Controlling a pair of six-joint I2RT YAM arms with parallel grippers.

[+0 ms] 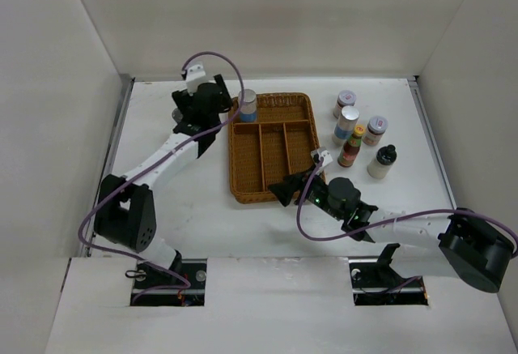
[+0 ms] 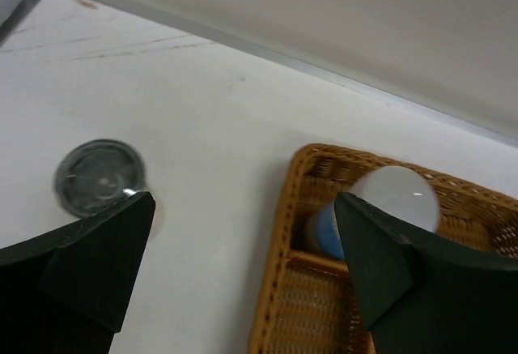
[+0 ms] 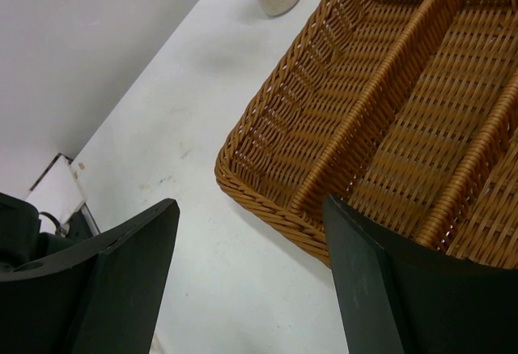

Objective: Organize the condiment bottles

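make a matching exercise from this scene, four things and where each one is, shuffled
1 blue-label bottle
2 red sauce bottle
3 silver-lidded jar
4 right hand

a on the table, right of the tray
b open, at the tray's near edge
c in the tray's far left corner
d on the table, left of the tray

Pairs: 1-c, 2-a, 3-d, 4-b

Open tabletop point(image 1: 212, 188) runs along the left side of the wicker tray point(image 1: 232, 159), while five bottles point(image 1: 346, 123) crowd the strip on its right.
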